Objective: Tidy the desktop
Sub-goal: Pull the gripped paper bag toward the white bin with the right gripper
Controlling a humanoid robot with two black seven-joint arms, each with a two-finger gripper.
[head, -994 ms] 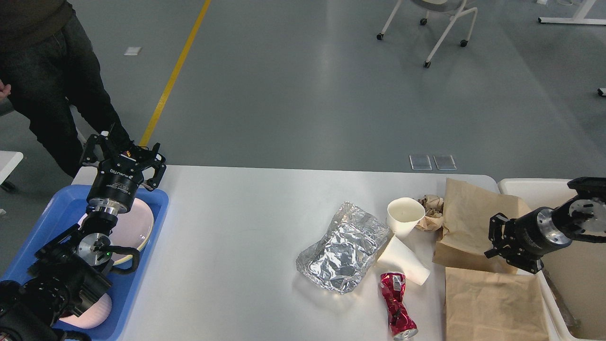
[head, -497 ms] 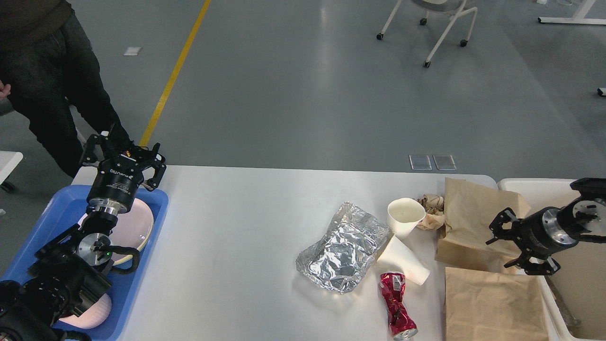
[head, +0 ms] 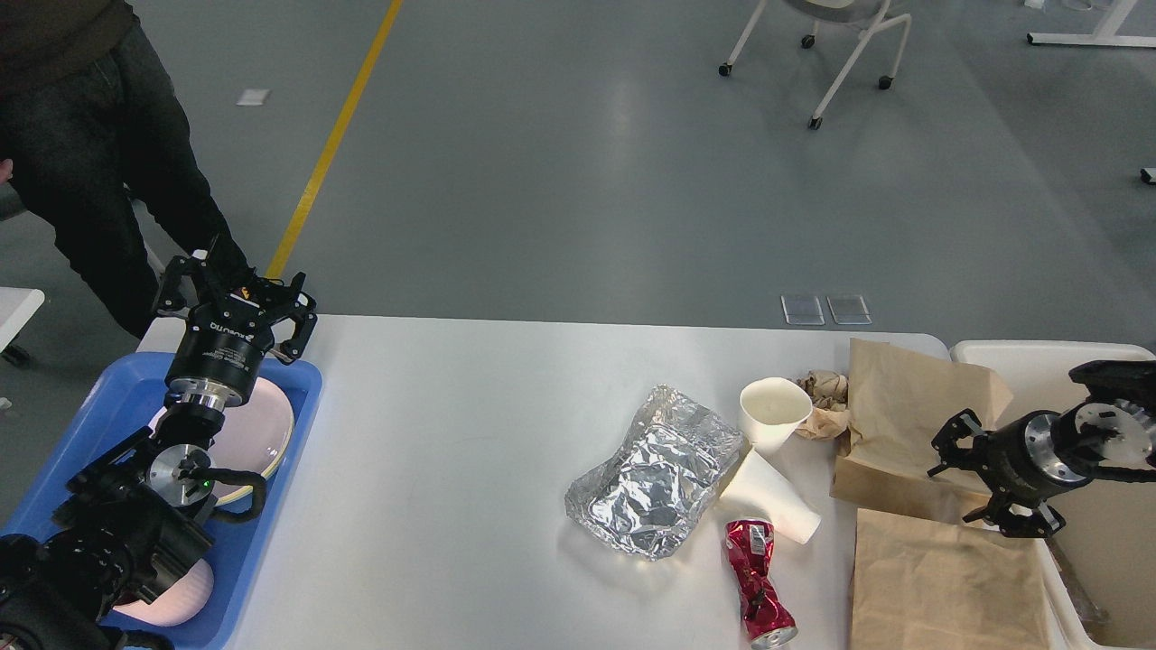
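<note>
The right gripper (head: 980, 483) has its fingers about half open and now sits empty over the brown paper bags (head: 903, 424) on the right of the desktop (head: 452, 451). It looks ready to grab trash next. The left gripper (head: 237, 293), open too, has not moved.

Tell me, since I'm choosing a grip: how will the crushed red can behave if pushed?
The crushed red can looks dented and twisted, so it probably won't roll cleanly. It likely is empty and light, sliding easily on the smooth desktop. Its creased metal may deform further when squeezed.
</note>
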